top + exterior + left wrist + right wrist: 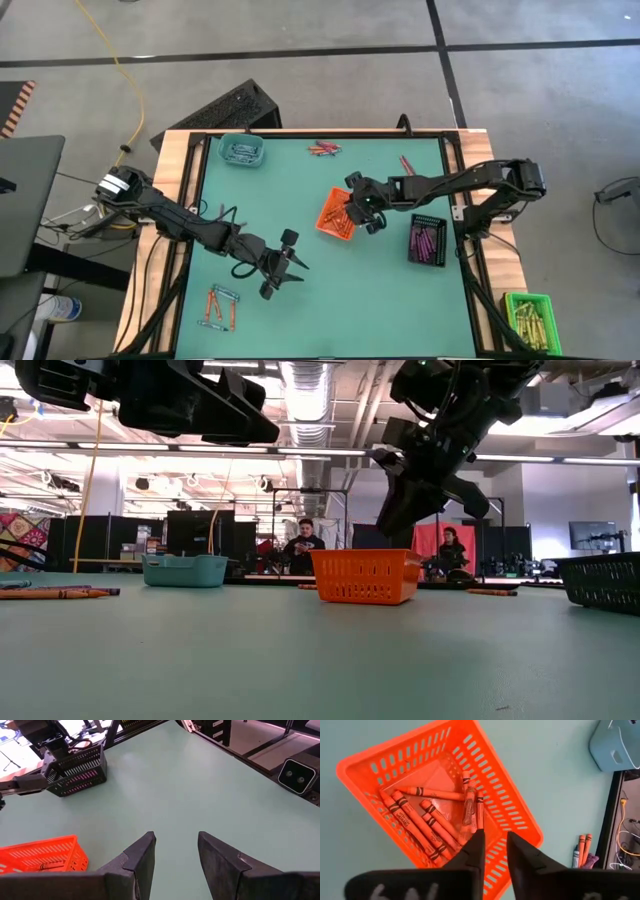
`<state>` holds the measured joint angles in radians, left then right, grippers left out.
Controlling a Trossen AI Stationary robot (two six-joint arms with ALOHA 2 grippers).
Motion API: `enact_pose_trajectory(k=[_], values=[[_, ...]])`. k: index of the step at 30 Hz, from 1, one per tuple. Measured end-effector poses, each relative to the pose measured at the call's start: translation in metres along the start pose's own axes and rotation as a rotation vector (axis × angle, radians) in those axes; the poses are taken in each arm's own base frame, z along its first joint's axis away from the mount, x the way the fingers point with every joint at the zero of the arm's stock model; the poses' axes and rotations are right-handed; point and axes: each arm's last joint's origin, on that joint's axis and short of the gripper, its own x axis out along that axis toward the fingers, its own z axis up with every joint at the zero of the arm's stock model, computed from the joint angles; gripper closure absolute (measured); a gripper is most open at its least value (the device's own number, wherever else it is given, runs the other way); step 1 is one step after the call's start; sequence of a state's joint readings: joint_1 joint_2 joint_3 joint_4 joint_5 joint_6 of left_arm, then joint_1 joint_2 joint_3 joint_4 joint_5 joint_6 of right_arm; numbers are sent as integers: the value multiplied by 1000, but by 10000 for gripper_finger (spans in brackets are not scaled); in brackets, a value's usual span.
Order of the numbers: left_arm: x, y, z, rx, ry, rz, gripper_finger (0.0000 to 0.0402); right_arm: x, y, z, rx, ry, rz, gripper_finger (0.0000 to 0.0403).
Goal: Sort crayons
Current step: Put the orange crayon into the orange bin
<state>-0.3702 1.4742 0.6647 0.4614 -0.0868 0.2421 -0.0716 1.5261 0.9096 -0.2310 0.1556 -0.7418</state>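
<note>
Crayons [427, 822] lay in the orange basket [517, 815]; right gripper [495, 851] above it, jaws narrowly parted, empty; next pick seemingly due; left gripper [175, 857] waited wide over the desk [200, 785].

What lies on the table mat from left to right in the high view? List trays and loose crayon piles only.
Loose crayons near the left front → teal tray → loose crayons at the back → orange tray → black tray.

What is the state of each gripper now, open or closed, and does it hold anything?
Left gripper: jaws open, empty, above bare table.
Right gripper: jaws slightly apart, empty, over the orange basket of crayons.
</note>
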Motion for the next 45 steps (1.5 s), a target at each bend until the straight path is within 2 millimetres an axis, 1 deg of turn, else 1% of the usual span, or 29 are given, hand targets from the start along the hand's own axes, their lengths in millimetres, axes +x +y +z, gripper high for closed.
enact_pose_trajectory(k=[5,8,12,16,19,23,28,31,34,38,42,45], values=[[0,0,0,0,0,0,262,-1,3,3,-8,-6,2,300],[0,0,0,0,0,0,262,-2,4,5,31,21,-44,294],[0,0,0,0,1,-1,262,-6,3,5,155,90,-155,294],[0,0,-1,1,11,-3,262,-11,2,3,297,134,-224,294],[0,0,-2,2,18,-5,262,-15,2,-7,413,204,-233,294],[0,-1,-2,3,22,-4,262,-21,-1,-31,604,362,-217,294],[0,0,-2,13,19,-1,262,-27,-6,-73,877,638,-226,294],[0,0,-2,17,19,-1,262,-27,-10,-96,996,704,-208,294],[0,0,-2,18,20,-1,262,-26,-15,-119,1105,709,-207,294],[0,0,-2,18,22,-2,262,-29,-27,-153,1246,696,-261,294],[0,0,-2,19,23,-2,262,-32,-40,-177,1334,643,-271,294],[0,0,-2,26,23,-3,262,-33,-47,-188,1394,590,-250,294]])
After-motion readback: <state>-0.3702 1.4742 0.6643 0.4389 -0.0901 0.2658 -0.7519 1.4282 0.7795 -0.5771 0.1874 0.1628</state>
